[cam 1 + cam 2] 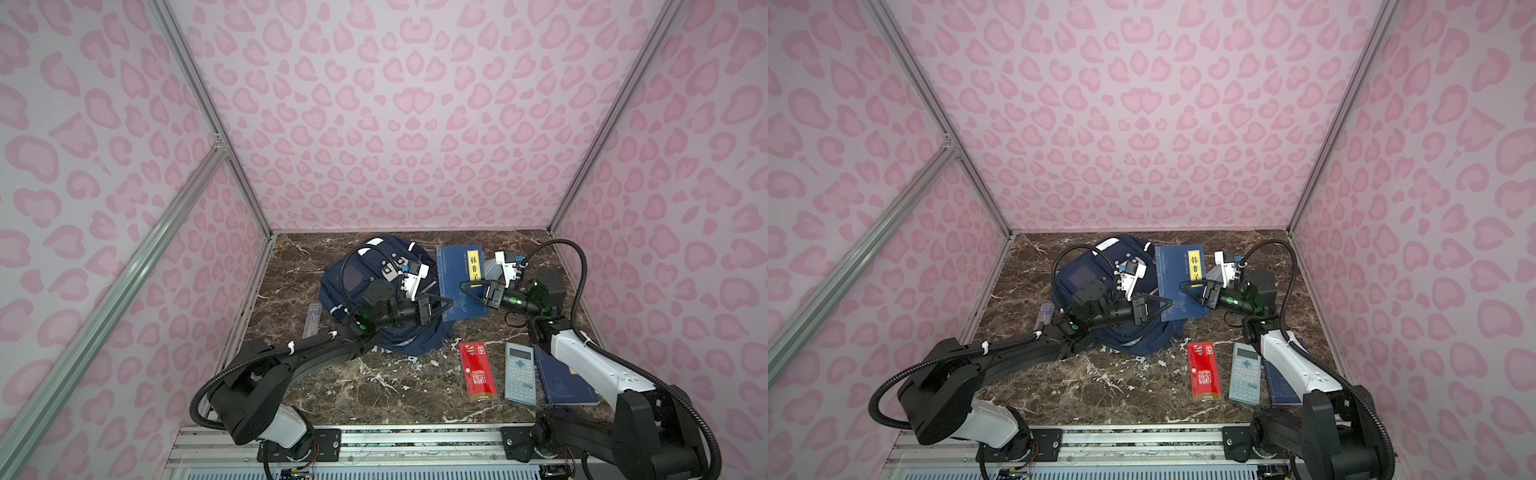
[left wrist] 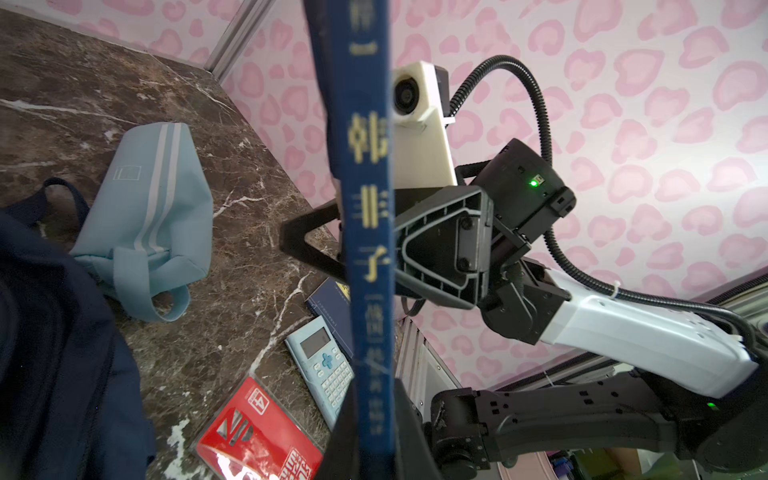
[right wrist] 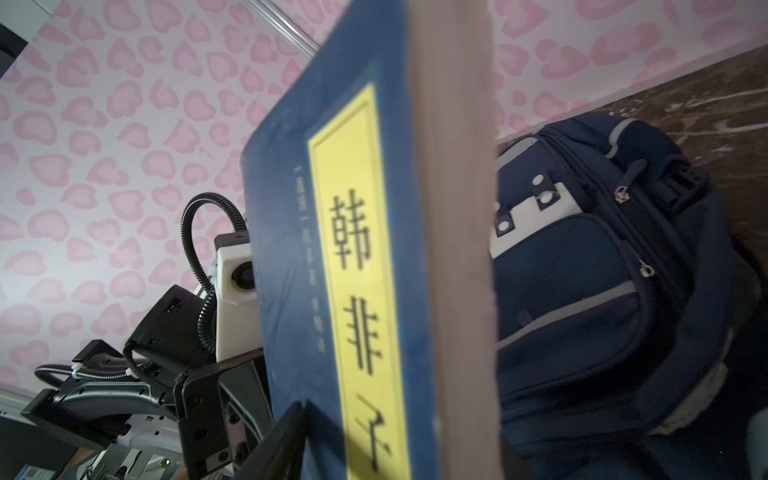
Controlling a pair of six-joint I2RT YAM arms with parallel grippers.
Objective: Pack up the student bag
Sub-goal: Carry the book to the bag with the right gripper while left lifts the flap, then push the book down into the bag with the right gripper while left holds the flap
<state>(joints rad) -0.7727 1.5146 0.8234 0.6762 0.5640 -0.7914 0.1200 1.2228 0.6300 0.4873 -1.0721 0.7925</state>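
The student bag (image 1: pixel 357 274) (image 1: pixel 1075 278) lies at the back left of the marble table, navy with white stripes, and it also shows in the right wrist view (image 3: pixel 582 291). A navy book with a yellow label (image 1: pixel 453 270) (image 1: pixel 1177 270) hangs tilted in the air just right of the student bag. My left gripper (image 1: pixel 446 305) (image 2: pixel 372 399) is shut on the book's near corner by the spine. My right gripper (image 1: pixel 463 286) (image 3: pixel 407 428) straddles the book's opposite edge. Its jaws are parted, one over the cover and one under the book.
A light-blue pouch (image 2: pixel 153 195) lies behind the book at the back right. Near the front right lie a red box (image 1: pixel 478 370), a pale blue calculator (image 1: pixel 519 374) and a second navy book (image 1: pixel 561 382) under my right arm. A clear case (image 1: pixel 312 320) sits left of the bag.
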